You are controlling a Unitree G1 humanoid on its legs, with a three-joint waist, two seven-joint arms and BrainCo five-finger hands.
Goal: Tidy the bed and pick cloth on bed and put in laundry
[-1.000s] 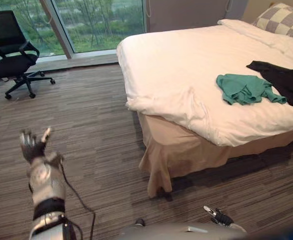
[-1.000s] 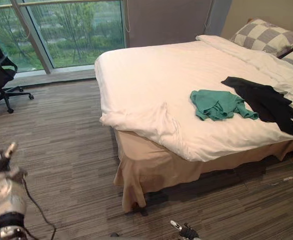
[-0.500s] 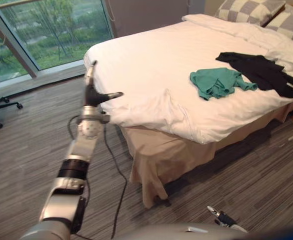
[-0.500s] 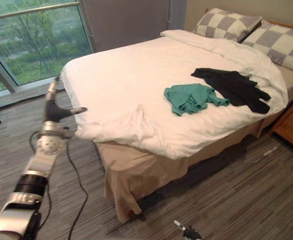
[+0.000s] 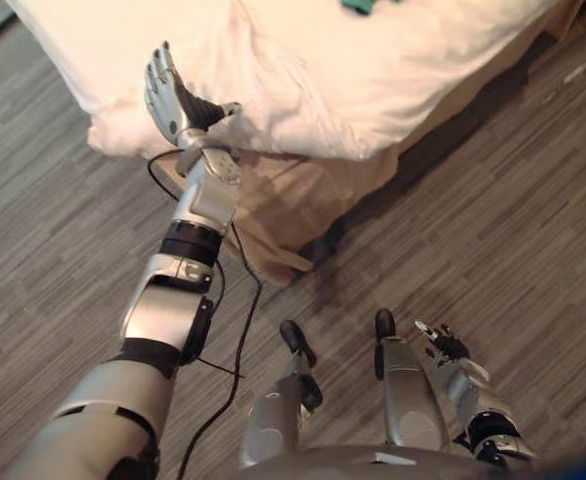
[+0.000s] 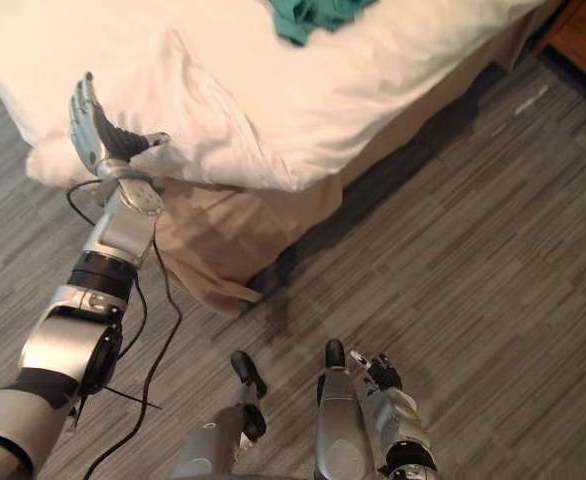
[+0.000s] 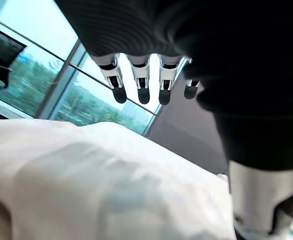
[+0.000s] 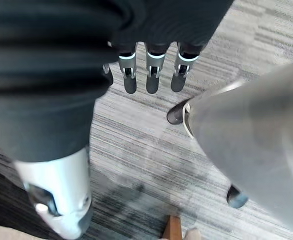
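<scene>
Left eye view has the left hand raised in front of the foot corner of the bed, its fingers straight and close together with the thumb held out to the side, holding nothing. From the left wrist view those fingers hang clear above the white duvet, which lies rumpled and bunched at that corner, and past the bed a window and a black office chair show. Whether the palm touches the duvet's edge cannot be told. The green cloth lies crumpled on top of the bed, further up the mattress from that corner and well apart from the left hand. Under the duvet's overhang a tan bed skirt drops to the grey striped floor. The right hand hangs low, off the bed and well away from its side, over the floor; in the right wrist view its fingers point straight down, relaxed, with nothing in them
</scene>
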